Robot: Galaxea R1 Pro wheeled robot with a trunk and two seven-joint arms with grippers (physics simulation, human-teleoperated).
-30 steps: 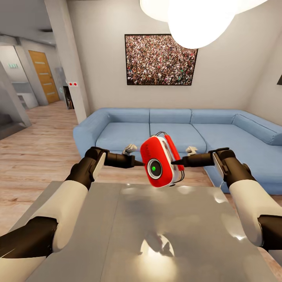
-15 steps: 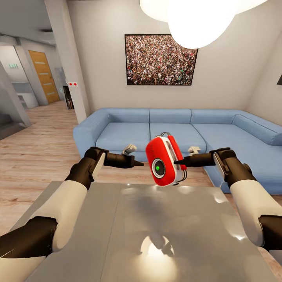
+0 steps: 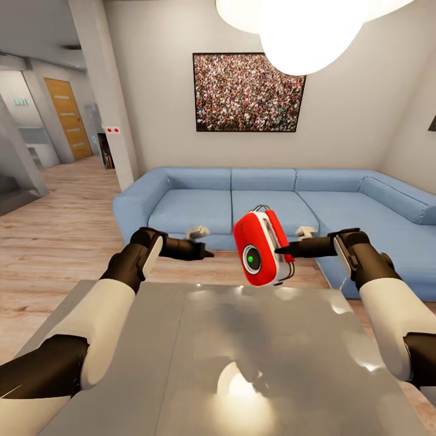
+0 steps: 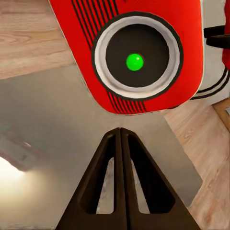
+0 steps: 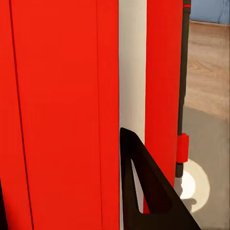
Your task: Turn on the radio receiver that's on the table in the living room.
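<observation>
Head view shows the radio (image 3: 261, 248) held up in the air above the far edge of the grey table (image 3: 181, 363), tilted, its round dial glowing green at the centre. The right gripper (image 3: 283, 249) is clamped on the radio's white-trimmed side, one dark finger (image 5: 143, 191) pressed along the white band between the red halves. The left gripper (image 3: 204, 253) hangs apart from the radio with its two fingers pressed together and nothing between them; from the left wrist, the closed fingertips (image 4: 120, 139) point just below the green-lit dial. Behind stand a blue sofa (image 3: 194, 206), a framed crowd picture (image 3: 248, 92) and a white lamp (image 3: 303, 30).
</observation>
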